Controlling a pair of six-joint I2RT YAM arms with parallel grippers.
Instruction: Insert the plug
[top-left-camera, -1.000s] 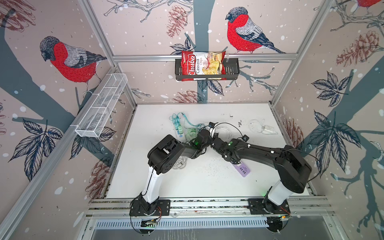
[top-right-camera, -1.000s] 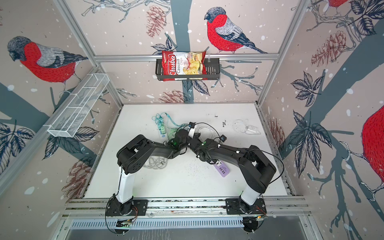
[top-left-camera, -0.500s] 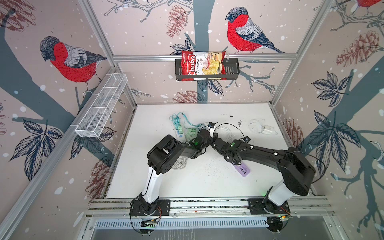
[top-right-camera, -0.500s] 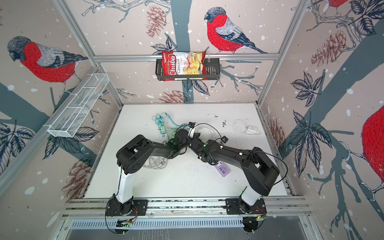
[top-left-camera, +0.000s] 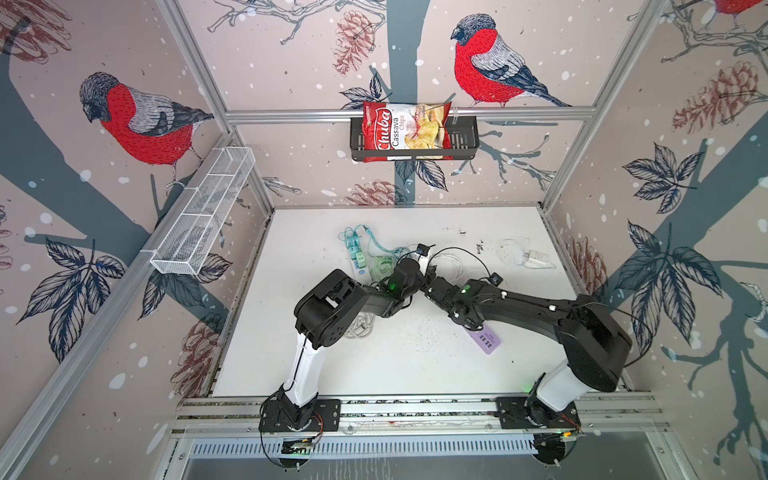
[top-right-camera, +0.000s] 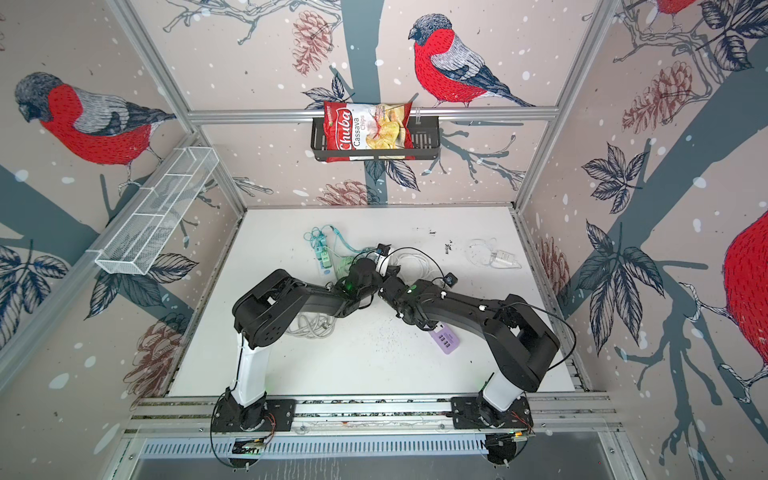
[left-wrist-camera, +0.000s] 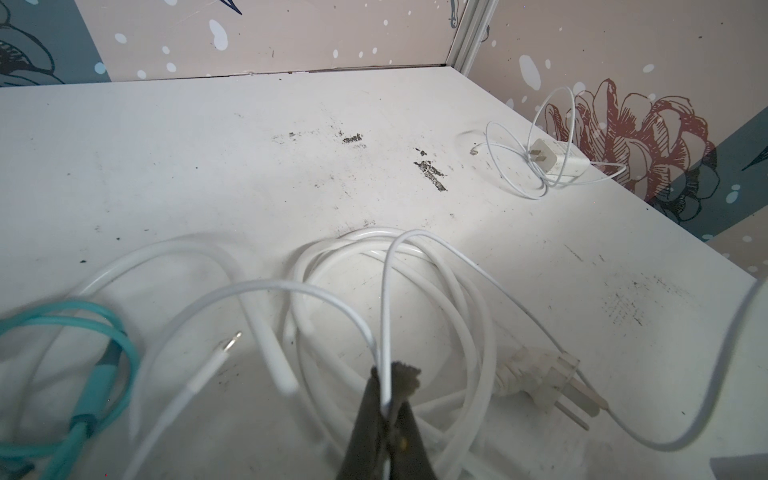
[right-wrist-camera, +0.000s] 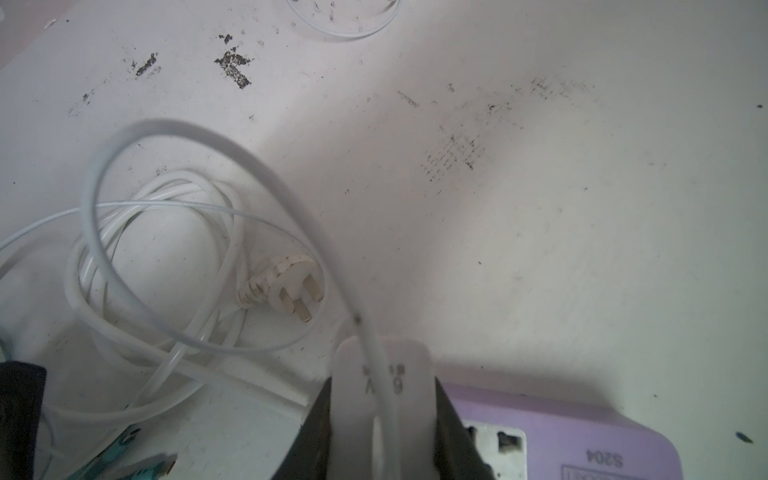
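Sitting btwn right gripper (right-wrist-camera: 382, 388) fingers (right-wrist-camera: 313, 436): white plug (right-wrist-camera: 409, 365).

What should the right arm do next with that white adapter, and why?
Probably draw the right tool back toward the purple power strip and line the white adapter up over a socket. The adapter is clamped but not plugged in, the strip lies close by, and the left tool pinches a thin white cable.

chips bag (top-left-camera: 405, 131): you've got it at 12 o'clock, sitting in black wall basket (top-left-camera: 467, 141)
wire basket (top-left-camera: 203, 216): 10 o'clock, long white mesh, mounted high
white charger (top-left-camera: 536, 258): 2 o'clock, lying flat, prongs showing
teal cable (top-left-camera: 353, 243): 11 o'clock, bundled up
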